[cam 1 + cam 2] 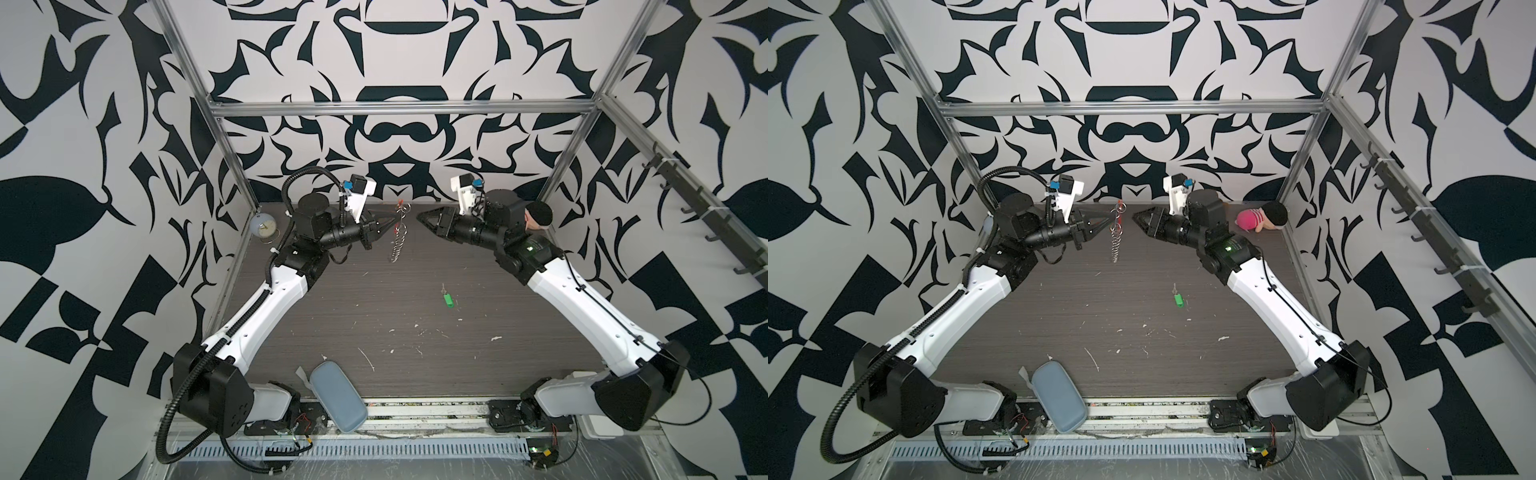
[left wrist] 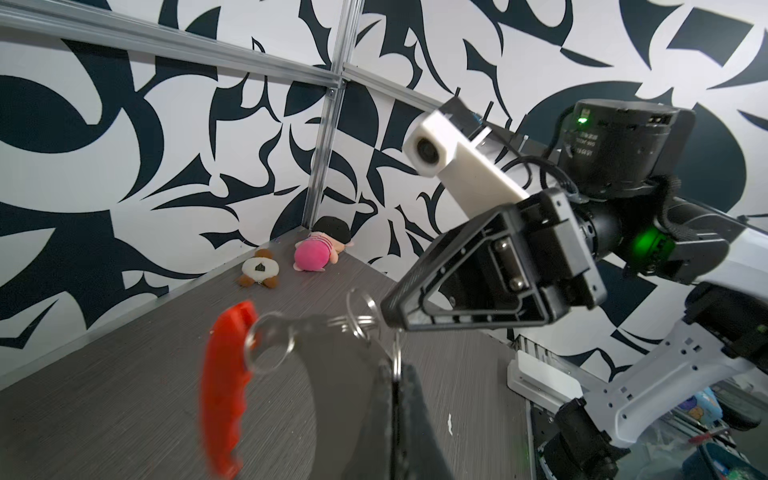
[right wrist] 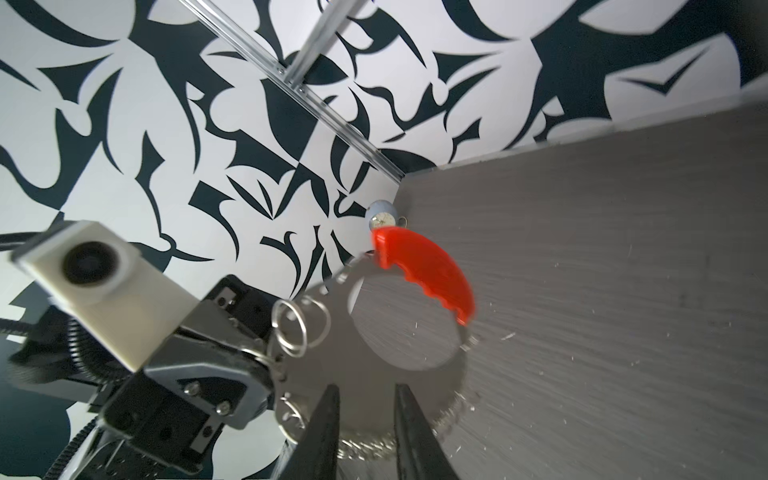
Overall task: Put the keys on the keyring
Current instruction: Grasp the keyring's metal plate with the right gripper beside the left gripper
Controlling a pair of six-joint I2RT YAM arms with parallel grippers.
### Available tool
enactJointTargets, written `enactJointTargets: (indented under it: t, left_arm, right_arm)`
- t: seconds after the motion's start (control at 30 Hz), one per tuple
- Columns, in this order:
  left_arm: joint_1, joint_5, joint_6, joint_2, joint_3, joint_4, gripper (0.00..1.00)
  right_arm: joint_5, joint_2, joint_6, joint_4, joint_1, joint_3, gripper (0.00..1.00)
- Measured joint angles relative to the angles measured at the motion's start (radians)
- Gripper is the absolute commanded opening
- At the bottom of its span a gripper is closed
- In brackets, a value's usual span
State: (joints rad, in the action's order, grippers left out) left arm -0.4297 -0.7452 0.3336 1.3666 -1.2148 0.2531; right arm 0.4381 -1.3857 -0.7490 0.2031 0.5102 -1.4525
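Note:
The keyring hangs in the air at the back middle, with its red bar (image 1: 400, 203) on top and several small silver rings (image 1: 396, 246) dangling below. My left gripper (image 1: 391, 225) is shut on one of its rings, seen pinched between the fingertips (image 2: 397, 376). The red bar (image 2: 226, 386) looks blurred in the left wrist view. My right gripper (image 1: 419, 216) faces the keyring from the right, just apart from it. Its fingers (image 3: 328, 415) stand a narrow gap apart with nothing between them. The keys, a silver key on a green tag (image 1: 447, 300), lie on the table right of centre, away from both grippers.
A pale blue alarm clock (image 1: 262, 227) stands in the back left corner. A grey-blue case (image 1: 338, 397) overhangs the table's front edge at the left. Two plush toys (image 2: 316, 249) lie in the back right corner. A rail of hooks (image 1: 706, 216) runs along the right wall.

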Motion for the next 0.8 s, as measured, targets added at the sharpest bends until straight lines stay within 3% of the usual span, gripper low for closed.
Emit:
enactJointTargets:
  t: [0.33, 0.63, 0.8]
  left_arm:
    - [0.050, -0.038, 0.166, 0.081, -0.038, 0.100, 0.00]
    - [0.070, 0.087, 0.483, 0.143, 0.002, 0.445, 0.00]
    - [0.070, 0.137, 0.580, 0.191, 0.003, 0.565, 0.00]
  right_arm:
    - [0.018, -0.104, 0.130, 0.028, 0.000, -0.157, 0.27]
    - [0.042, -0.222, 0.140, -0.020, 0.000, -0.244, 0.23]
    - [0.060, -0.286, 0.119, -0.049, 0.000, -0.299, 0.23]
